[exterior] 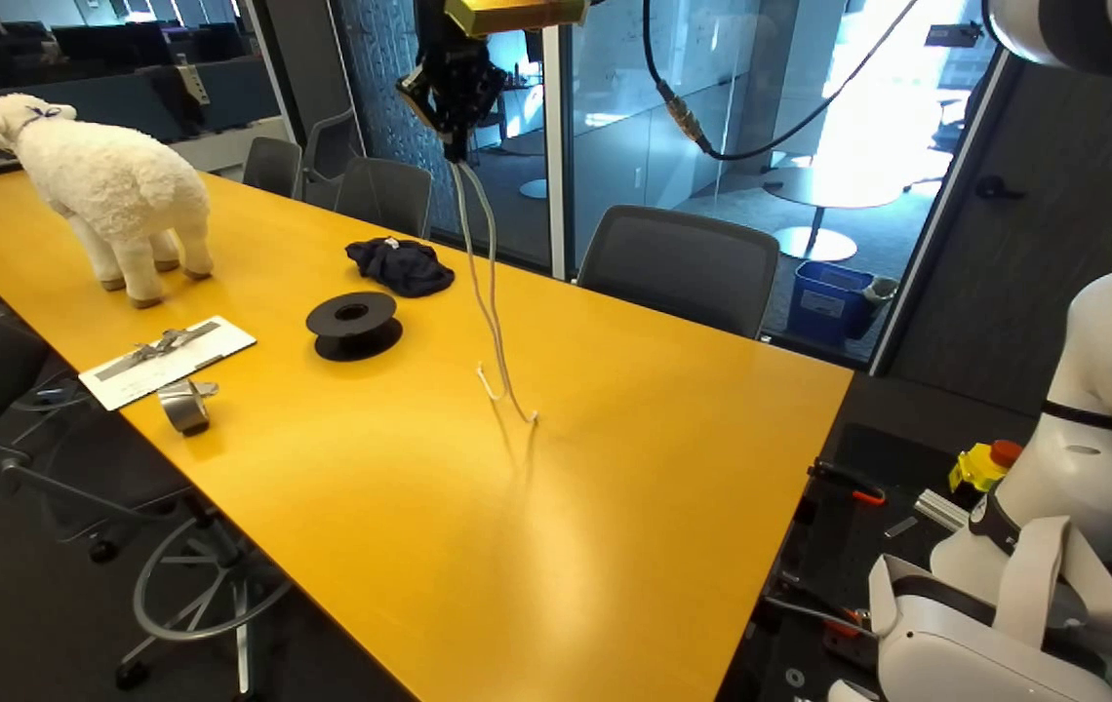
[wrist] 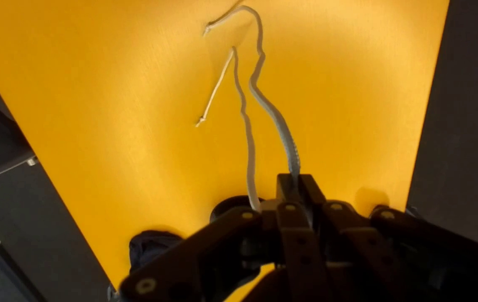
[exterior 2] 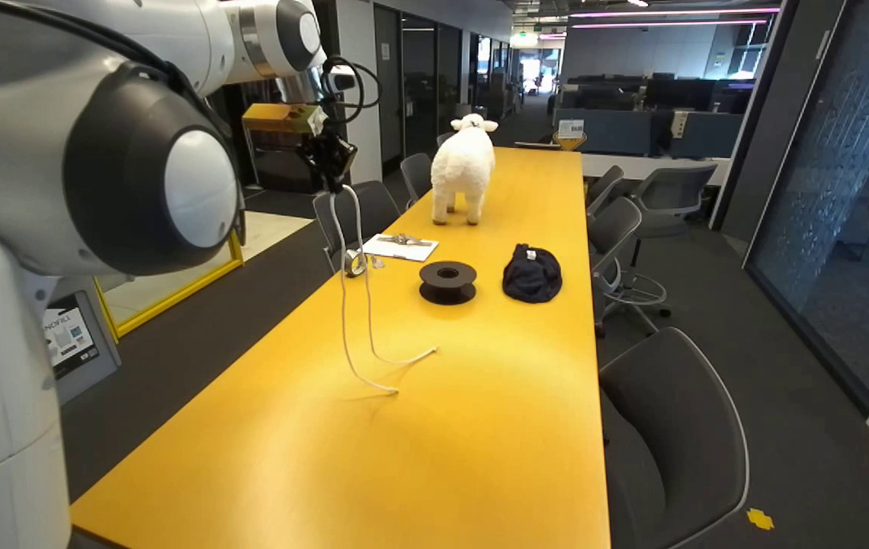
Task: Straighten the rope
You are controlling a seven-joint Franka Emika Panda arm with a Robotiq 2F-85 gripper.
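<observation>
The thin white rope (exterior: 493, 244) hangs doubled from my gripper (exterior: 456, 151), in a narrow loop with its two strands close together. My gripper is high above the yellow table (exterior: 595, 507), pointing down, shut on the rope near its middle. In an exterior view the rope (exterior 2: 344, 305) shows both lower ends bent and resting on the table, apart from each other; the gripper (exterior 2: 335, 185) is above them. In the wrist view the rope (wrist: 284, 129) passes between the closed fingertips (wrist: 295, 180), and both knotted ends show. The part inside the jaws is hidden.
A black spool (exterior: 358, 341) and a dark navy cap (exterior: 400, 265) stand beyond the rope. A tape roll (exterior: 183, 408) and a white clipboard (exterior: 166, 361) lie near one long edge. A white toy sheep (exterior: 117, 180) stands farther along. Chairs (exterior 2: 671, 427) line the table's sides.
</observation>
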